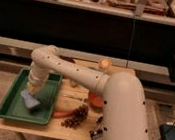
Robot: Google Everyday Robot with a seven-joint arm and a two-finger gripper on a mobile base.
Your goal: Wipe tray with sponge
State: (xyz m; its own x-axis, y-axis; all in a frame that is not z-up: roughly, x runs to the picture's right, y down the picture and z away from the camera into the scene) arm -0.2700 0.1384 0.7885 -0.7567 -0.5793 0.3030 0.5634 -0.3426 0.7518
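Camera view: claw (30,94) clamps sponge (30,100) mid-tray (13,115).

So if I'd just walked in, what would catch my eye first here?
Probably the big white robot arm that fills the right foreground and bends left across the small wooden table. Next, the green tray on the table's left side, where the gripper reaches down and holds a light-blue sponge over the tray floor. An orange bowl and a dark bunch of grapes sit right of the tray.
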